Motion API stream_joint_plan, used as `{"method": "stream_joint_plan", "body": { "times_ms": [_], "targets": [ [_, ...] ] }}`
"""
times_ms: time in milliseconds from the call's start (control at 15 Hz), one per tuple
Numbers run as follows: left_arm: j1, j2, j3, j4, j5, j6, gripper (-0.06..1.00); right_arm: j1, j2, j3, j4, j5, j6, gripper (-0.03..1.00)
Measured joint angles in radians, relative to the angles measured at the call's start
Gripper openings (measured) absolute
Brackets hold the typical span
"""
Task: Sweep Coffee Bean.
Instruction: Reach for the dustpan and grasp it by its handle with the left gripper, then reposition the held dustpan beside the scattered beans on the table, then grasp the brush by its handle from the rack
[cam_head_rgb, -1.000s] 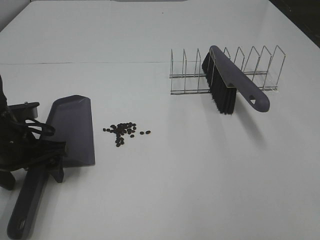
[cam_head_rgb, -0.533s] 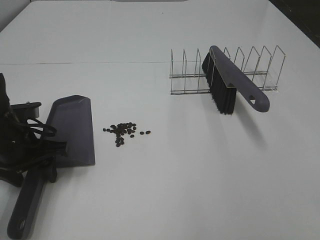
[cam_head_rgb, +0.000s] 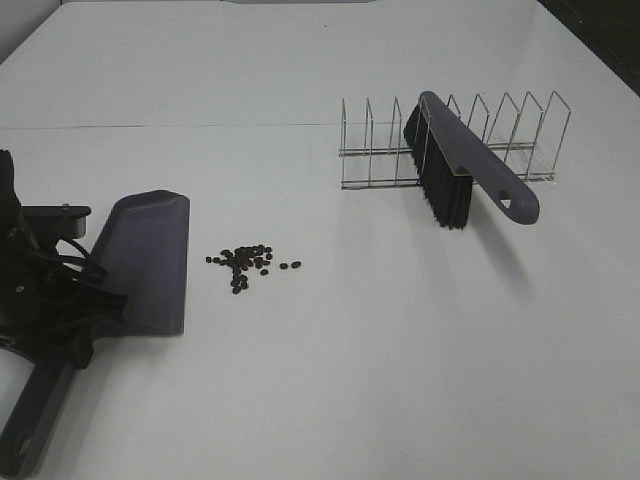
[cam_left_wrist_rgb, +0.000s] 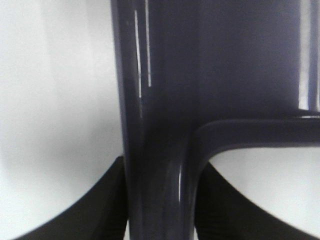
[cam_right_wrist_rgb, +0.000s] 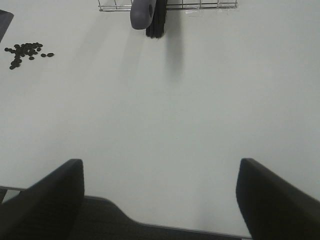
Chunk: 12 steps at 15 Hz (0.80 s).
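Observation:
The coffee beans (cam_head_rgb: 247, 262) lie in a loose cluster on the white table, just right of the dark purple dustpan (cam_head_rgb: 145, 262). My left gripper (cam_head_rgb: 72, 325) is shut on the dustpan's handle, which fills the left wrist view (cam_left_wrist_rgb: 160, 150) between the black fingers (cam_left_wrist_rgb: 100, 210). The purple brush (cam_head_rgb: 465, 170) with black bristles leans in the wire rack (cam_head_rgb: 520, 135) at the back right. My right gripper (cam_right_wrist_rgb: 160, 200) is open and empty over bare table, far from the brush (cam_right_wrist_rgb: 147, 12) and the beans (cam_right_wrist_rgb: 25, 52).
The wire rack also shows at the edge of the right wrist view (cam_right_wrist_rgb: 200, 6). A seam runs across the table (cam_head_rgb: 200, 125) behind the dustpan. The right arm is outside the exterior view.
My left gripper has closed on the dustpan handle. The dustpan has swung slightly, its handle end moving left. Beans and brush have not moved.

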Motion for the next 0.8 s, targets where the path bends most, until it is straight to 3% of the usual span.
{"method": "stream_joint_plan", "body": {
  "times_ms": [333, 800],
  "targets": [
    [0.000, -0.095, 0.008, 0.146, 0.067, 0.010, 0.34, 0.000, 0.000, 0.000, 0.000, 0.000, 0.000, 0.77],
    [0.000, -0.246, 0.015, 0.204, 0.158, 0.023, 0.34, 0.000, 0.000, 0.000, 0.000, 0.000, 0.021, 0.76]
  ]
}}
